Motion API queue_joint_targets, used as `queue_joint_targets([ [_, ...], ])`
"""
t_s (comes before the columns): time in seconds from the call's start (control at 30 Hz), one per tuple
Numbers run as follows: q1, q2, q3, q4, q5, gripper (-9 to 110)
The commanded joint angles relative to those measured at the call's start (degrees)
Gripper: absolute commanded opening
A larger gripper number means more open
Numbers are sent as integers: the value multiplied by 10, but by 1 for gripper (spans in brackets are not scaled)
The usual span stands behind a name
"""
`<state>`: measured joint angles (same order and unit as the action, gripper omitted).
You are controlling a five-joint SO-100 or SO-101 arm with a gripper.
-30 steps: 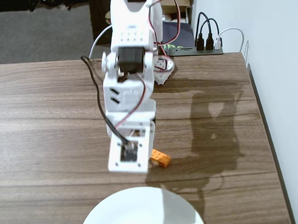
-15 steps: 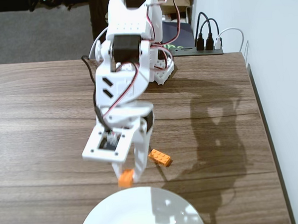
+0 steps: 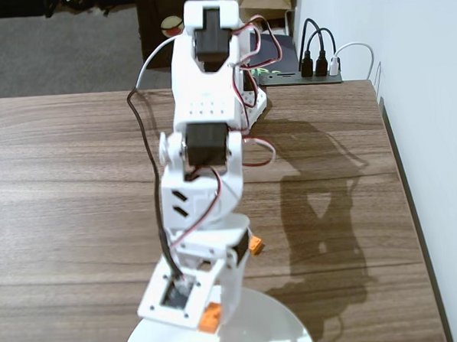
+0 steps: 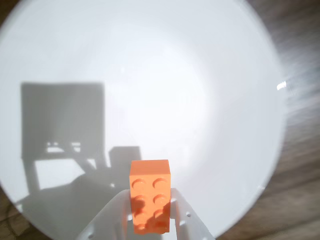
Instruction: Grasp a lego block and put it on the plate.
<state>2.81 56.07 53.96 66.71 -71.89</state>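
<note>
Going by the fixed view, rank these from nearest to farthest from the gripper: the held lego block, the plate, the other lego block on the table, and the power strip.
1. The held lego block, between the gripper fingers.
2. The plate, right under it at the bottom edge.
3. The other lego block, on the wood behind the arm.
4. The power strip, at the table's far edge.

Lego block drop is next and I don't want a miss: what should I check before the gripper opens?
1. Gripper shut on the lego block: ok.
2. Block over the plate, inside its rim in the wrist view: ok.
3. Plate surface under the block bare: ok.
4. Block's height above the plate: cannot tell.
5. Second brick on the table, off the plate, clear of the drop: ok.
</note>
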Motion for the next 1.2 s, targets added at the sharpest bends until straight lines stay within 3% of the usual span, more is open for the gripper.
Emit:
queue_joint_targets([
  [0.0,-5,-7,-40,6,8,4],
  [0.5,-9,-38,-47,10,17,5],
  [0.83,-8,-40,-43,17,15,16],
  [1.17,-4,62,10,49,47,16],
])
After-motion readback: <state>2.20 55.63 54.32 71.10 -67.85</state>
